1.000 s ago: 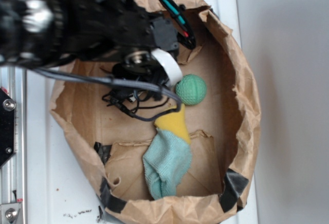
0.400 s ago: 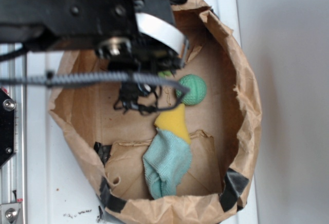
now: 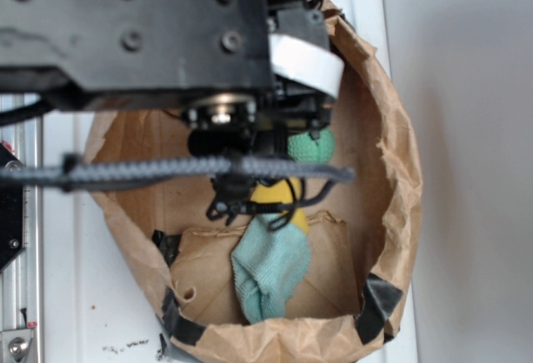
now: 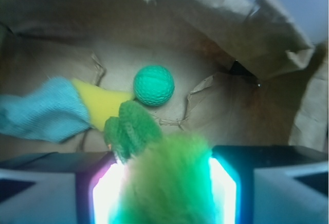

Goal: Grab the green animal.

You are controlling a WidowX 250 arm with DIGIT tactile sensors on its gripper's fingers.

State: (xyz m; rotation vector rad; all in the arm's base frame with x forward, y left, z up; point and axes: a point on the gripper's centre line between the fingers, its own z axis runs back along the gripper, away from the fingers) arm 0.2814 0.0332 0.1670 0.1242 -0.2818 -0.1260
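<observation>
The green animal [image 4: 162,183] sat between the gripper's [image 4: 164,193] fingers, above the paper bag's [image 4: 247,34] floor. At its twelve o'clock lay the ball [image 4: 153,85]; at ten o'clock, touching, the sponge [image 4: 100,103] and cloth [image 4: 43,110].

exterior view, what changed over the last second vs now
The arm rose toward the camera and shifted right, now hiding part of the ball and part of the yellow sponge. The wrist view shows the gripper shut on the green animal, held above the bag floor. The ball, sponge, blue cloth and paper bag stayed put.
</observation>
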